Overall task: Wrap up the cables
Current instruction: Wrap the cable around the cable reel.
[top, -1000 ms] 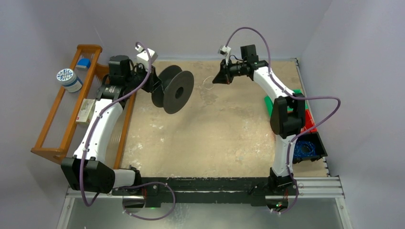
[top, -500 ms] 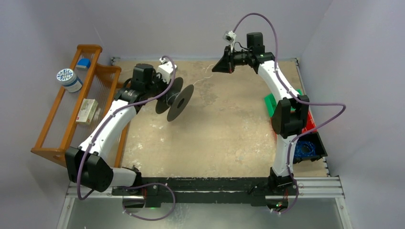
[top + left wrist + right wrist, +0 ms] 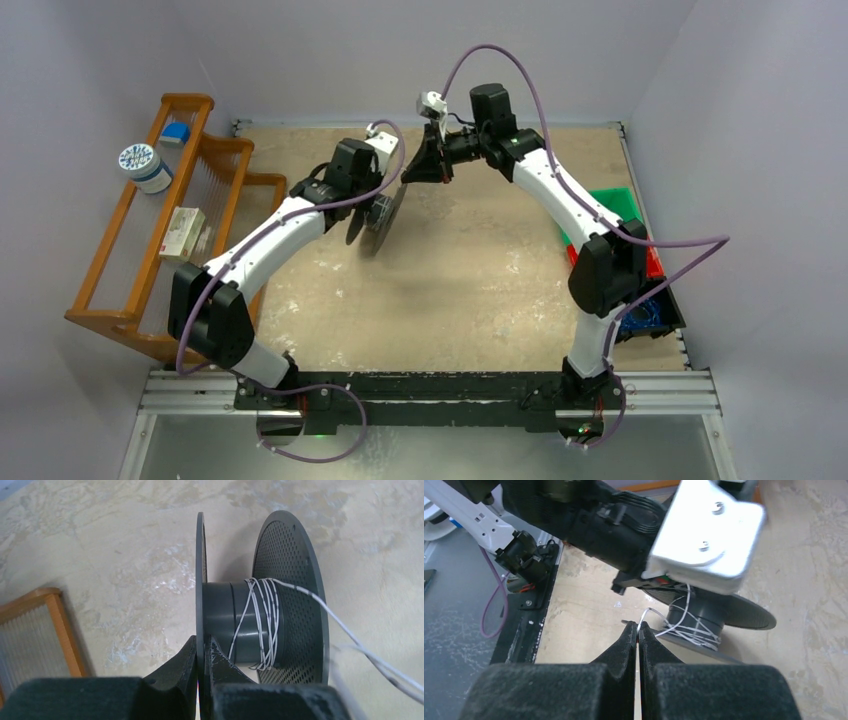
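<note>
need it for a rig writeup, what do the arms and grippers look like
The left arm and right arm have white links, black joints and a looping purple hose each. The left gripper and right gripper have tapered matte black fingers.

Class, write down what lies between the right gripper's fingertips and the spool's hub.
Only a short arc of white cable, running from the shut right gripper to the turns on the spool hub. The right wrist view shows it.
</note>
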Robot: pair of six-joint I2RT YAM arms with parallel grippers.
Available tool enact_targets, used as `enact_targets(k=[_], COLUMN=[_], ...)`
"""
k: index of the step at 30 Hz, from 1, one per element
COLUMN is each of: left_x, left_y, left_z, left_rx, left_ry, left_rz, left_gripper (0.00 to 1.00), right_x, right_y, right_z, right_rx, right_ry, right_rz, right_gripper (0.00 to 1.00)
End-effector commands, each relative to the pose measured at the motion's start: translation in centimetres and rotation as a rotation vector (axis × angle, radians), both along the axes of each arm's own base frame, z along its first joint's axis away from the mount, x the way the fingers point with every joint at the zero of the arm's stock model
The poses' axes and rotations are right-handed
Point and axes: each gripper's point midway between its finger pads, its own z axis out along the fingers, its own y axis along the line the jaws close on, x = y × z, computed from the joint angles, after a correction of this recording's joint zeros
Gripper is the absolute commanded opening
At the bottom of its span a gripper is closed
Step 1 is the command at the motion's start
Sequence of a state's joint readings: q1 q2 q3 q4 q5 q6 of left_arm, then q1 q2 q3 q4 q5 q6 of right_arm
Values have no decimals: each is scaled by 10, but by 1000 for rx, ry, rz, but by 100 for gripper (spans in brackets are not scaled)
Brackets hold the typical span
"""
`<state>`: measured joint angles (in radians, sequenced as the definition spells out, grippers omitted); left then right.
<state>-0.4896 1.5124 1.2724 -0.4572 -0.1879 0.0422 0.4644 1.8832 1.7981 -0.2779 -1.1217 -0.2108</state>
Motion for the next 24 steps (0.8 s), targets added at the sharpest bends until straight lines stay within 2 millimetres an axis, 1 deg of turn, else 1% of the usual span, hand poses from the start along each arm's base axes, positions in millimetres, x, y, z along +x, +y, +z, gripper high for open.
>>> enact_targets(k=[1,7,12,17,21,24], left_x=[30,40,50,57,58,56], left_y=[11,15,19,25,25,26], left_z=[36,50,68,80,94,112], left_rx=[-68,-163,-304,-456,-575,-660], left_ry=[-119,-147,-151,-131,-120,-133], left_rz=[199,300,344,365,342,311], left_gripper=[0,0,0,0,0,0], right_x=[-13,-30,-61,-83,-88,-87], right_y=[1,4,10,23,30,30], right_z=[8,-34,-64,-88,-108,-119], right_rx=[27,-44,-17,-14,-40,-60], right_ry=[-123,-71,51,113,143,165], right_rz=[73,141,279,371,384,367], right_gripper=[0,0,0,0,0,0])
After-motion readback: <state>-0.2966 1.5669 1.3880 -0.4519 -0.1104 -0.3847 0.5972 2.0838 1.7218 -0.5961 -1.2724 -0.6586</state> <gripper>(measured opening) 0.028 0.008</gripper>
